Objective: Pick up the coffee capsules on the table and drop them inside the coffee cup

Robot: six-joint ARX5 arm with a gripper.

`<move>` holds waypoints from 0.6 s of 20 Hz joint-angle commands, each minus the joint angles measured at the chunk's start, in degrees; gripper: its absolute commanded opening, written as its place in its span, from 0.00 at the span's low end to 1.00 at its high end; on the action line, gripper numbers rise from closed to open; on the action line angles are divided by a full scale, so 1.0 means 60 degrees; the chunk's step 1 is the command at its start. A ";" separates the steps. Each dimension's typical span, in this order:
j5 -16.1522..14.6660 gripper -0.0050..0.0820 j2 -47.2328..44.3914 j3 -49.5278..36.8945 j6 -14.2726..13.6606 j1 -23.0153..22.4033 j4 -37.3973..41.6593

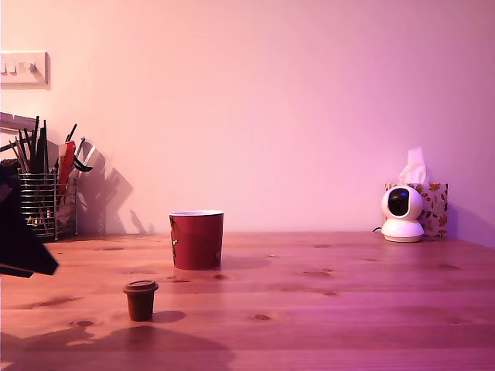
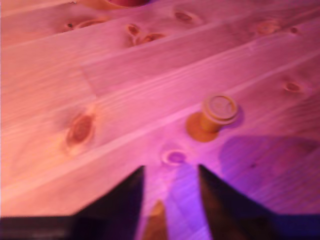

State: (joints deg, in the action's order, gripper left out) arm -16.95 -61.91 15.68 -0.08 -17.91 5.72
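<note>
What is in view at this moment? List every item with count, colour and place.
coffee capsule: one, brown, upright on the table, nearer the camera than the cup and toward the exterior view's left; nothing touches it.
coffee cup: one, red with a pale rim, upright mid-table.
table: one, reddish-brown wood with knots.
wire mesh pen holder: one, with dark pens, far left of the exterior view.
small camera: one, white, far right by the wall.
tissue box: one, leaf-patterned, behind the small camera.
wall plate: one, pale, upper left.
hand: one, dark, open and empty, above the table short of the capsule.
</note>
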 commanded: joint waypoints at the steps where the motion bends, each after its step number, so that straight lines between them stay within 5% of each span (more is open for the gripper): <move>1: -0.0025 0.59 0.0055 -0.0222 0.0018 -0.0117 0.0131; 10: -0.0076 0.59 0.0084 -0.0222 -0.0015 -0.0339 0.0022; 12: -0.0572 0.59 0.0084 -0.0222 -0.0546 -0.0393 -0.0062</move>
State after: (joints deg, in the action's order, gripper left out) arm -19.42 -61.91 15.68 -2.09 -19.86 5.15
